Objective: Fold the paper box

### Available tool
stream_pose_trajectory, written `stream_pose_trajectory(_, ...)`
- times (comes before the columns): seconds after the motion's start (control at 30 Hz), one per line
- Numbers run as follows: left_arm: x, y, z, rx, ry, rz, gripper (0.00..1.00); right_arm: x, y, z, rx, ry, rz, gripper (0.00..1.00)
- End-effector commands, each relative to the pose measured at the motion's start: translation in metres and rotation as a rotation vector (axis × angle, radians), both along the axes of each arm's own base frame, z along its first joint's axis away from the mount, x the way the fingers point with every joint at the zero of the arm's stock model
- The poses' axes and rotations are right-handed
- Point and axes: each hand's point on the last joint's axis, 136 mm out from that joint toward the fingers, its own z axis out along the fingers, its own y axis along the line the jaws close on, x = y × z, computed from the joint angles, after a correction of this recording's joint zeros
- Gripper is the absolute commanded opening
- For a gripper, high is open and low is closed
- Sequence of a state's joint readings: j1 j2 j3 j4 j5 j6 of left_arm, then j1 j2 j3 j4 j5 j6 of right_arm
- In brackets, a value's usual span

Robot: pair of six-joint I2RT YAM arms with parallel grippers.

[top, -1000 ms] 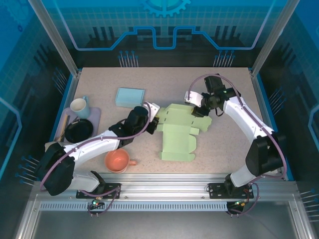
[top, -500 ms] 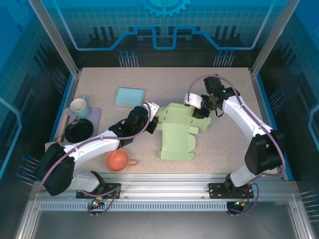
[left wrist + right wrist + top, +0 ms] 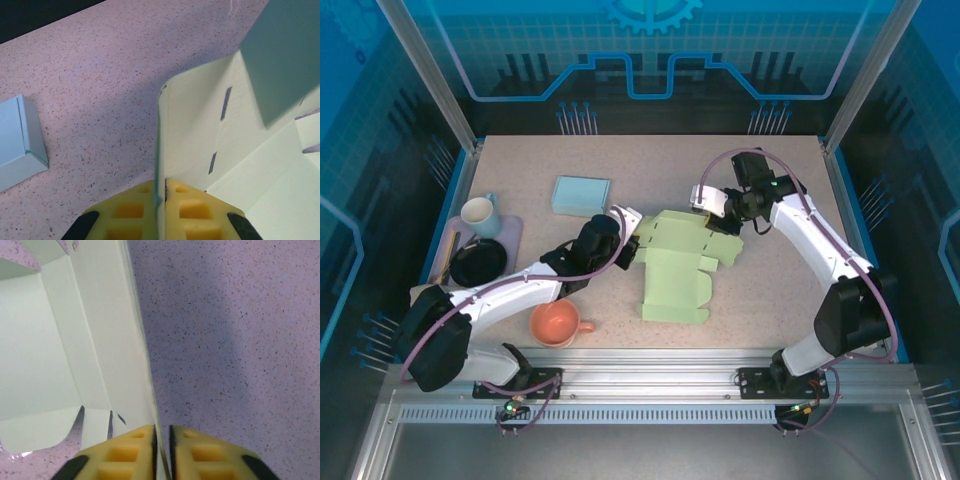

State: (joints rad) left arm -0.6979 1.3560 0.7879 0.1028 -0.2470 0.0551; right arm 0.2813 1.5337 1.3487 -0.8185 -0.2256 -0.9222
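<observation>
Top external view is showing the paper box (image 3: 675, 270) lying mid-bench as a pale green blank, its near panels flat on the bench (image 3: 770, 290) and its far end sitting between the two arms. The step in hand looks to be raising the two opposite side walls. Doing it well probably means both arms are turning their walls up together along the printed creases, not pulling outward, so the base is staying flat and the sheet is not sliding or buckling. The thin card is likely to kink if either grip is twisting, so each wrist should be rolling about its own fold line. The narrow slots (image 3: 225, 102) in the left wall suggest tabs are going in later, so the walls need to end square. The left pincer (image 3: 625, 248) is closed tight on the left wall, and in the left wrist view its yellow pads (image 3: 135, 212) are pressing the upright card between them. The right pincer (image 3: 718, 222) is closing on the right wall, and in the right wrist view its pads (image 3: 195, 450) are sitting slightly apart around the card's edge with a small gap.
</observation>
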Motion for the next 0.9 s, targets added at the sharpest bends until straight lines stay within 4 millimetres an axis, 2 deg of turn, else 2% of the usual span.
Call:
stream_pose_trajectory(0.0, 0.002, 0.001, 0.01, -0.004, -0.036, 0.016, 0.0, -0.003, 0.007, 0.006, 0.02, 0.021, 0.023, 0.11)
stream_pose_trajectory(0.1, 0.003, 0.003, 0.011, -0.011, -0.045, 0.029, 0.0, -0.006, 0.008, 0.003, 0.012, 0.029, 0.03, 0.02)
stream_pose_trajectory(0.17, 0.005, 0.006, 0.013, -0.017, -0.056, 0.052, 0.0, -0.006, 0.011, 0.002, 0.006, 0.039, 0.036, 0.0)
stream_pose_trajectory(0.27, 0.012, 0.018, 0.021, -0.036, -0.084, 0.14, 0.19, -0.007, 0.017, 0.0, 0.002, 0.091, 0.027, 0.0)
stream_pose_trajectory(0.3, 0.016, 0.025, 0.025, -0.054, -0.094, 0.186, 0.28, -0.006, 0.019, 0.0, -0.002, 0.115, 0.011, 0.0)
stream_pose_trajectory(0.33, 0.017, 0.031, 0.029, -0.081, -0.095, 0.22, 0.32, -0.004, 0.019, 0.001, -0.007, 0.138, -0.014, 0.0)
stream_pose_trajectory(0.4, 0.017, 0.046, 0.041, -0.196, -0.063, 0.276, 0.32, 0.001, 0.018, -0.001, -0.028, 0.2, -0.078, 0.0)
stream_pose_trajectory(0.5, 0.014, 0.078, 0.063, -0.354, -0.019, 0.404, 0.33, 0.006, 0.016, -0.01, -0.086, 0.23, -0.118, 0.0)
stream_pose_trajectory(0.57, 0.008, 0.087, 0.078, -0.424, -0.001, 0.444, 0.35, 0.007, 0.017, -0.015, -0.107, 0.235, -0.126, 0.0)
stream_pose_trajectory(0.63, 0.003, 0.081, 0.092, -0.479, 0.022, 0.409, 0.36, 0.007, 0.022, -0.016, -0.104, 0.235, -0.121, 0.0)
stream_pose_trajectory(0.7, 0.001, 0.065, 0.103, -0.533, 0.055, 0.347, 0.37, 0.006, 0.028, -0.016, -0.102, 0.229, -0.111, 0.0)
stream_pose_trajectory(0.87, 0.012, 0.03, 0.094, -0.578, 0.169, 0.276, 0.33, 0.0, 0.04, -0.016, -0.107, 0.232, -0.088, 0.0)
